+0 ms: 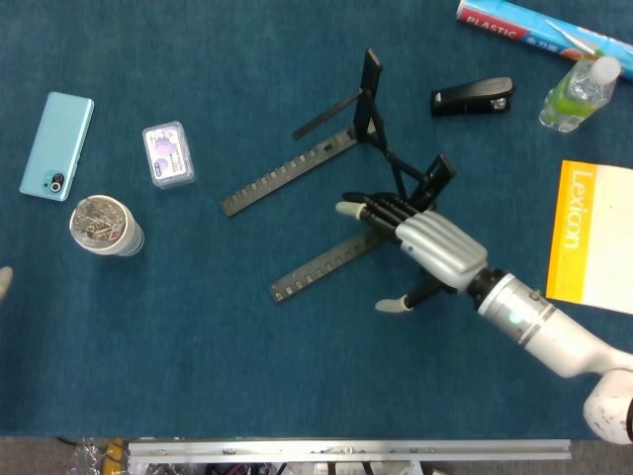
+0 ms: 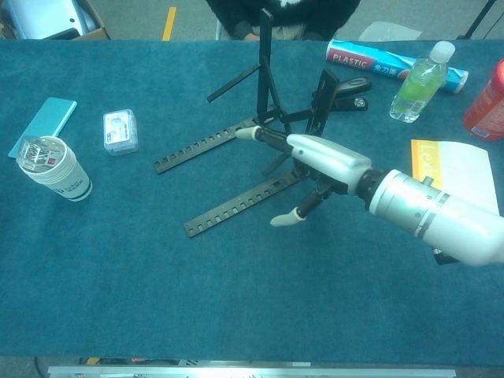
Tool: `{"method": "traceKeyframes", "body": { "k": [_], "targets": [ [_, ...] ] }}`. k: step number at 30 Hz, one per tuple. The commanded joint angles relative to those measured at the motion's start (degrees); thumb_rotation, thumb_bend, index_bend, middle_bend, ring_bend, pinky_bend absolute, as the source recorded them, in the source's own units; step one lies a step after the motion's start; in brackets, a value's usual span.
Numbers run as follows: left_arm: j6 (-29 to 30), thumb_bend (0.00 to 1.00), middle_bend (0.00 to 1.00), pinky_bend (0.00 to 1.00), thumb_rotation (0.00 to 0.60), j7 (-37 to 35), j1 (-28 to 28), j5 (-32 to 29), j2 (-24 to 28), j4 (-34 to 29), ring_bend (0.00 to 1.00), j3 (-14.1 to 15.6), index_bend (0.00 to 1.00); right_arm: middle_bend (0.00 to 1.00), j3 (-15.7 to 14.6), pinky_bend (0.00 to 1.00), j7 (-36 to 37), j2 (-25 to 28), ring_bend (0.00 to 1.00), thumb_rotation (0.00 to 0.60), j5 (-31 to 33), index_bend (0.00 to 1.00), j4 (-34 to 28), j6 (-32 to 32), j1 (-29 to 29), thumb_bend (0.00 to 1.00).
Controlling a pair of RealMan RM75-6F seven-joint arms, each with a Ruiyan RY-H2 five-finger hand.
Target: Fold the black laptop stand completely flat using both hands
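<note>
Head view shows the black laptop stand (image 1: 346,198) near the middle of the blue cloth table (image 1: 198,366), not folded: its 2 long slotted rails lie flat on the cloth and run down toward the left, while 2 upright pieces rise at their far right ends. The right hand (image 1: 425,242) is low over the nearer rail, palm down, fingers stretched out side by side toward the left and the thumb spread apart below them; it holds nothing. Whether the fingers actually touch the rail cannot be told. Chest view shows the same right hand (image 2: 315,161) with its fingertips reaching between the 2 rails of the black laptop stand (image 2: 236,169), close to the base of the uprights. At the left edge of the head view a pale fingertip of the left hand (image 1: 5,282) just shows, too little to tell how that hand is set.

Left of the stand sit a small clear box (image 1: 163,153), a light blue phone (image 1: 54,146) and a paper cup (image 1: 104,226). To the right are a black stapler (image 1: 473,96), a plastic bottle (image 1: 579,92), a blue roll (image 1: 539,28) and a yellow book (image 1: 593,237).
</note>
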Motion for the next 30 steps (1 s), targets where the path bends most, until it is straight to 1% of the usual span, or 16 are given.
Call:
{"method": "traceKeyframes", "body": {
  "k": [1,10,16,19,23,30],
  "targets": [
    [-0.14,0.25,0.0,0.0,0.6,-0.06,-0.07,0.05,-0.14,0.13,0.0,0.04,0.0,0.0,-0.3,0.0,0.43,0.0,0.0,0.6,0.92,0.0,0.83,-0.08,-0.67,0.02],
    [-0.33,0.25,0.0,0.0,0.6,0.0,-0.35,0.2,-0.51,0.44,0.0,-0.1,0.0,0.0,-0.76,0.0,0.44,0.67,0.0,0.6,1.77,0.0,1.58,-0.11,-1.86,0.02],
    [-0.26,0.25,0.0,0.0,0.6,-0.02,-0.27,0.12,-0.58,0.51,0.0,-0.09,0.0,0.0,0.0,0.0,0.56,-0.45,0.0,0.6,0.43,0.0,0.63,-0.82,-0.81,0.02],
    [-0.07,0.25,0.0,0.0,0.6,-0.15,-0.1,-0.11,-0.42,0.63,0.0,-0.13,0.0,0.0,1.21,0.0,0.96,-1.65,0.0,0.6,0.79,0.0,0.29,-1.59,0.12,0.02],
    [0.16,0.25,0.0,0.0,0.6,-0.44,0.11,-0.18,-0.2,0.8,0.0,-0.1,0.0,0.0,3.4,0.0,1.14,-4.46,0.0,0.6,1.47,0.0,1.39,-2.02,1.46,0.02],
    [0.53,0.25,0.0,0.0,0.6,-1.15,0.51,-0.26,0.4,0.99,0.0,0.01,0.0,0.0,7.97,0.0,1.15,-10.47,0.0,0.6,5.61,0.0,4.91,-3.92,4.24,0.02]
  ]
}}
